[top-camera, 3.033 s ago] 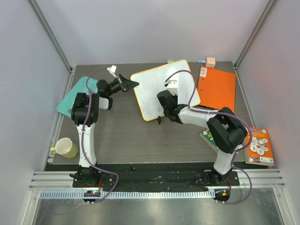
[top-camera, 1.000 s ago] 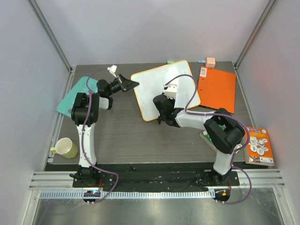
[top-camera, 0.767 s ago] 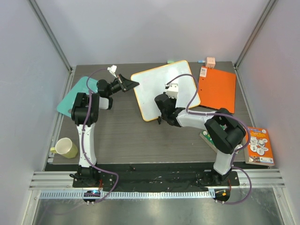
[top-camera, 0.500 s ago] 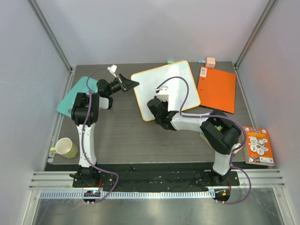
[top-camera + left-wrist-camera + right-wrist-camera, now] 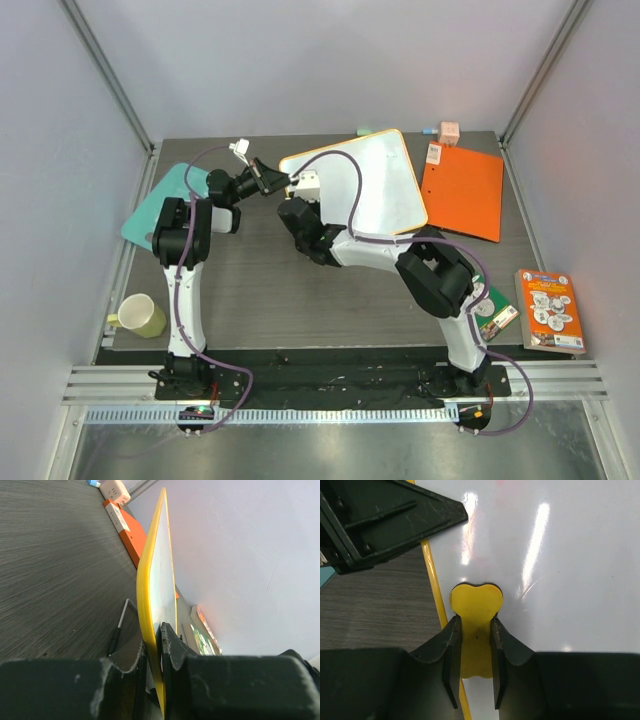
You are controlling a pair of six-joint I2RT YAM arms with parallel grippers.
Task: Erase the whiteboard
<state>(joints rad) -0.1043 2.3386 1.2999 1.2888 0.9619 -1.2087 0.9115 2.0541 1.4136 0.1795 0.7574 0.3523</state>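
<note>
Grey wood-grain table: dark slab; a metal rail runs along its near edge, where both arm bases are bolted.
Enclosure walls: pale and plain on three sides, metal struts in the far corners.
Mug: yellow-green, upright at the table's near left corner; what it holds cannot be told.
Books: a colourful paperback at the near right edge; a green-covered one beside it, partly under the right arm.
Whiteboard: far middle of the table, held up askew off the table by the left gripper; glossy white face, yellow rim.
Left gripper: clenched on the board's left rim, one finger on each face.
Right gripper: grasping a yellow heart-shaped eraser, held over the board's face just inside the left rim, close beside the left gripper's fingers.
Thin dark stick: on the table by the board's rim in the left wrist view; too dim to name.
Teal sheet: far left, partly under the left arm.
Orange folder: just right of the board, a white label at its far end.
Small peach box: at the far edge, behind the folder.
</note>
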